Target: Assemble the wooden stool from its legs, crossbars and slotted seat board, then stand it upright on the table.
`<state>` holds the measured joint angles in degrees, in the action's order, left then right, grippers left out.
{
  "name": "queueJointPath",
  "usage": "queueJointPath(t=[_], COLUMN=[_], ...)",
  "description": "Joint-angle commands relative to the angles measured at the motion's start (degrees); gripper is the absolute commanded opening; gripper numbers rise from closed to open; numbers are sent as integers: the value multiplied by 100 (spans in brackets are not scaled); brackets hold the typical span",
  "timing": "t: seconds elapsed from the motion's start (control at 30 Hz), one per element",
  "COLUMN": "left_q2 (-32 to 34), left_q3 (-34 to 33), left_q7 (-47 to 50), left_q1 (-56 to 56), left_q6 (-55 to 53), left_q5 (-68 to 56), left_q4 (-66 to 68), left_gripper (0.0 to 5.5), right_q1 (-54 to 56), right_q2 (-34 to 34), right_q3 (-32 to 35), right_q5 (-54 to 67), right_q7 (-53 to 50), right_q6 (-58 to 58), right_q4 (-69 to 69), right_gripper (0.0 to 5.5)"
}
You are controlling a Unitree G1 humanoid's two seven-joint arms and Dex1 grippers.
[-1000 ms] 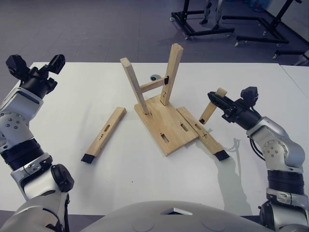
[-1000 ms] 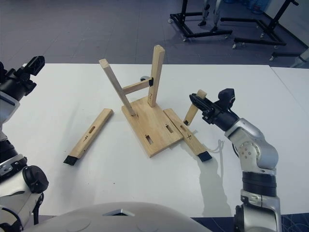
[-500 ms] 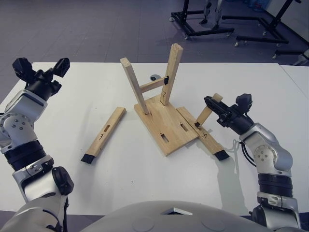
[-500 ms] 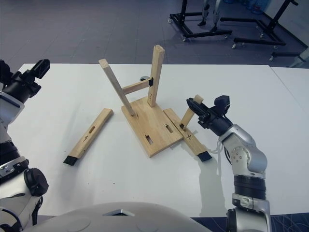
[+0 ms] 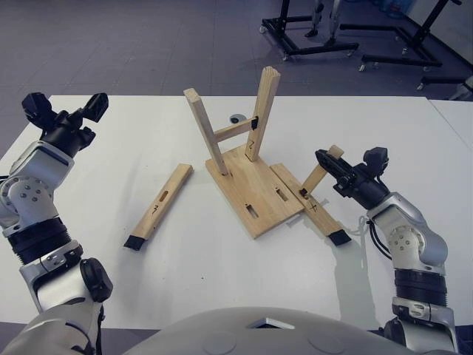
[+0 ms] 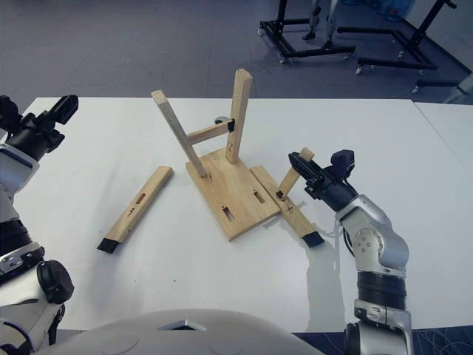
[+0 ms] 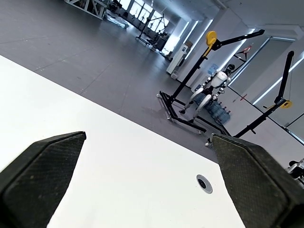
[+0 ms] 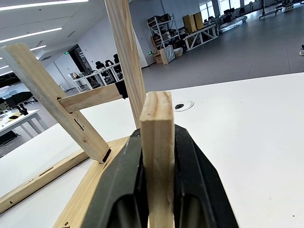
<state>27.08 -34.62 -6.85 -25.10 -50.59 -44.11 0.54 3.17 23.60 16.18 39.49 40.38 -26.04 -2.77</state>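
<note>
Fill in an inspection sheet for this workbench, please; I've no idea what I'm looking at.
Surface: white table, round fitting at its far side.
Job's things: board flat; two legs standing in it, joined by a crossbar; left leg lying flat beside it; right leg lying flat along its other side.
Clutter: nothing seen.
Grippers: left gripper open, empty, above the far left corner; right gripper shut on a second crossbar, tilted, lower end on the right leg.
Cables: thin loop by the right arm.
Surroundings: grey floor, black wheeled frames.
</note>
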Motion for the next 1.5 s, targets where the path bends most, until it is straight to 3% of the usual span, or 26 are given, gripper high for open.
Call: queueJointPath(t=[0.03,0.63,0.87,1.03,1.17,1.3,1.5], left_q2=[4,-29,-80,-129,-162,-205,-259], left_q3=[39,198,237,297,337,351,346], left_q7=[-35,-57,-31,6,41,107,160], left_q1=[29,-25,29,-1,-16,-1,20], left_q6=[61,117,197,248,260,257,260], left_q5=[30,50,49,64,67,56,38], left_q4=[52,45,-8,-41,-79,-147,-206], left_gripper=[482,482,482,482,482,482,482], right_q1=[16,-82,-328,-477,-239,145,299], right_q2=[-22,-133,-47,-650,-1030,-1066,-925], right_q3=[84,-94,-486,-859,-606,-492,-960], right_q5=[-9,-319,-1263,-2297,-2019,-1990,-2552], right_q7=[-52,-70,-203,-918,-1102,-1132,-1286], right_q6=[61,475,1255,2676,3075,3302,3393], right_q4=[19,247,176,1214,2209,3023,3313], right_gripper=[39,39,39,39,39,39,39])
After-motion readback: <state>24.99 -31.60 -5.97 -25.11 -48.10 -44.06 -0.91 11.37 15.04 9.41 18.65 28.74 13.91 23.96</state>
